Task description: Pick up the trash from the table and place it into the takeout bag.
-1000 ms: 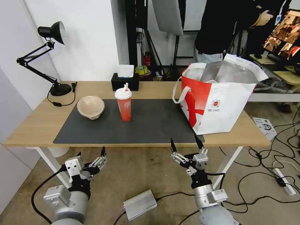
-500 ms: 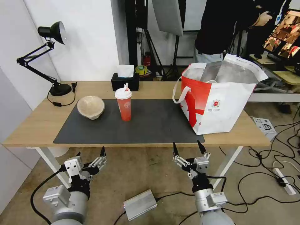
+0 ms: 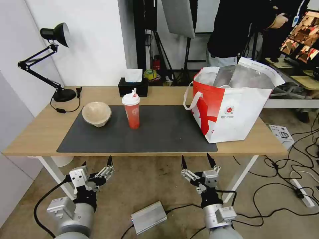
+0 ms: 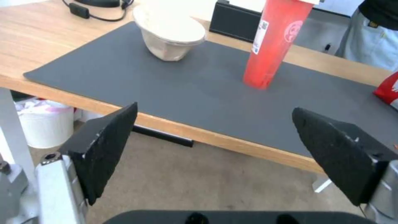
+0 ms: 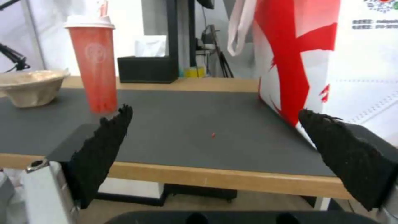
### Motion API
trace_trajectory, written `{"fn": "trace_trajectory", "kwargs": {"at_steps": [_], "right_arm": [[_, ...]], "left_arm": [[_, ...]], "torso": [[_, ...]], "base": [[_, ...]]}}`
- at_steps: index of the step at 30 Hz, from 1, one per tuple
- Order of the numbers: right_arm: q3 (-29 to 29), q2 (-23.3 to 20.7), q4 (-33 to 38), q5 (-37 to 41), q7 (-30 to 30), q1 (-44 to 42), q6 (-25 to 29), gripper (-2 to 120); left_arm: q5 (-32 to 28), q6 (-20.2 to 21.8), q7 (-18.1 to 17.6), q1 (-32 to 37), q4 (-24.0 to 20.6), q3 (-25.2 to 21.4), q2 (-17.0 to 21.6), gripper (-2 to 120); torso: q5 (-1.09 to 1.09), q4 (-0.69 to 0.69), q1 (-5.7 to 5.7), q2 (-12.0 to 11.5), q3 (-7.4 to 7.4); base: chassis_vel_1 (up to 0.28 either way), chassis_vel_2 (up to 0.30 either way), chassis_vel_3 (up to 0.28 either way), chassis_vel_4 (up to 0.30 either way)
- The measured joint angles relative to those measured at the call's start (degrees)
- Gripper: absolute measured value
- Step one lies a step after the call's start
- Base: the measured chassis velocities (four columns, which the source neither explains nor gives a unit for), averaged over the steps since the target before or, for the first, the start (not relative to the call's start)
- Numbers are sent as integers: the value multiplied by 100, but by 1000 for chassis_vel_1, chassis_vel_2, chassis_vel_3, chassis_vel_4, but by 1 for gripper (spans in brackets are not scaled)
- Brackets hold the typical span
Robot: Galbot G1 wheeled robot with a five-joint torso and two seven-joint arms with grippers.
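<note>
Bright, even room light casts only faint shadows on the worktop (image 3: 43,129), while wrist views look soft and slightly blurred.

a plain white wall (image 3: 93,43) rises behind the desk, with a grey panel (image 3: 13,126) along the left edge. a black desk lamp (image 3: 50,56) with a jointed arm stands at the back left, its cord (image 3: 64,109) looping beside the base. a black tissue box (image 3: 133,87) sits at the rear. behind it stand dark stands (image 3: 146,36) and a hanging grey sheet (image 3: 177,16). the floor (image 3: 149,186) is worn brown, strewn on the right with black cables (image 3: 282,186), a white power strip (image 3: 302,192) and a small box (image 3: 281,134). a silver metal box (image 3: 149,217) lies near the front. a white bin (image 4: 45,126) stands under the desk.
</note>
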Motion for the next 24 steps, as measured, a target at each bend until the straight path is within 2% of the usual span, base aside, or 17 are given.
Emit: {"fn": "trace_trajectory", "kwargs": {"at_steps": [12,16,24], "right_arm": [[44,17,-6,-53,-43,-30,56,100],[4,-184,33,173,-568,151,361,100],[-47,-433,137,633,-1080,579,484,100]], "left_arm": [[-14,-8,11,-13,-7,-12,1,100],[125,-152,124,0,0,-51,31,100],[153,-324,262,14,30,-82,33,100]], "torso": [[0,-1,0,0,0],[0,-1,0,0,0],[1,0,0,0,0]], "base": [[0,0,0,0],[0,0,0,0],[0,0,0,0]]}}
